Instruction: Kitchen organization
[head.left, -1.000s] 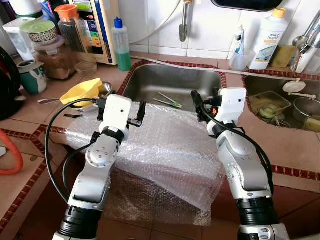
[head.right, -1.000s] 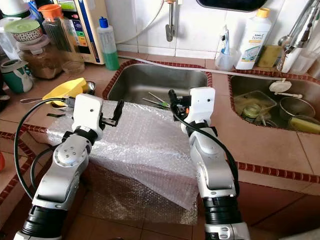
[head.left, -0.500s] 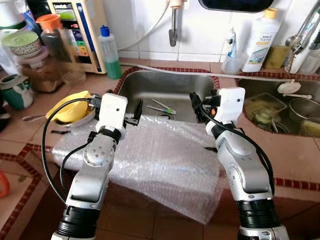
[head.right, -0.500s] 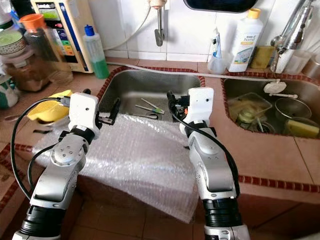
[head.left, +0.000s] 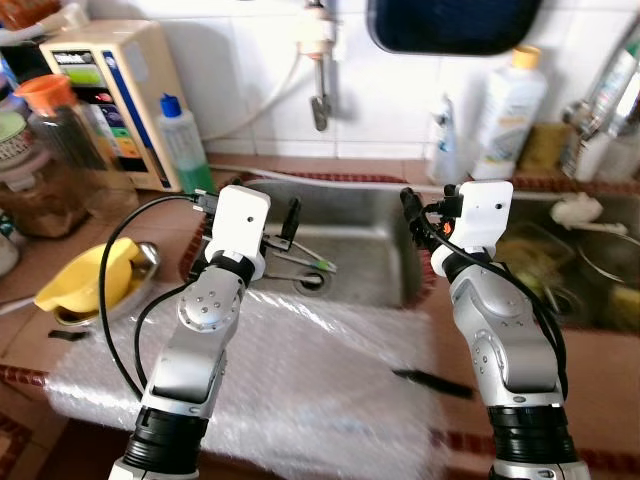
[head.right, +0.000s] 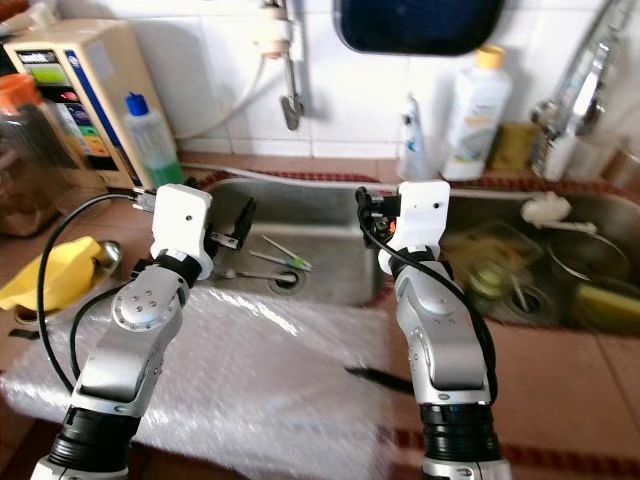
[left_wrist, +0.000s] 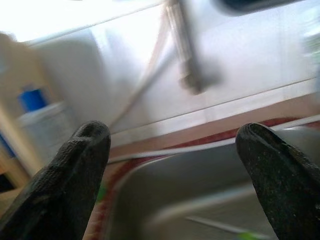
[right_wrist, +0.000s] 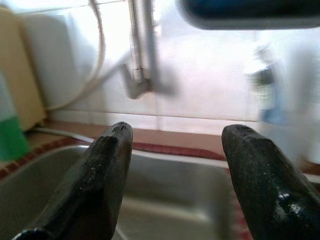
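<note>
A sheet of bubble wrap (head.left: 290, 375) lies over the tiled counter's front edge, before a steel sink (head.left: 360, 235). Thin utensils with green tips (head.left: 312, 263) lie in the sink beside the drain. A slim dark object (head.left: 432, 383) rests on the wrap near my right arm. My left gripper (left_wrist: 172, 150) is open and empty, held above the sink's near left rim. My right gripper (right_wrist: 175, 160) is open and empty too, above the sink's near right rim. Both point at the tiled wall and the faucet (head.left: 320, 65).
A yellow piece (head.left: 85, 285) sits in a steel bowl at the left. Behind it stand a green bottle (head.left: 185, 145), a beige appliance (head.left: 105, 85) and an orange-lidded jar (head.left: 50, 140). A white detergent bottle (head.left: 512, 100) stands at the back right, beside a second sink (head.left: 590, 265) holding dishes.
The camera has moved in towards the counter and tilted up, so the sink and wall sit nearer. Both arms have moved forward from over the bubble wrap to the sink's front rim, still open.
</note>
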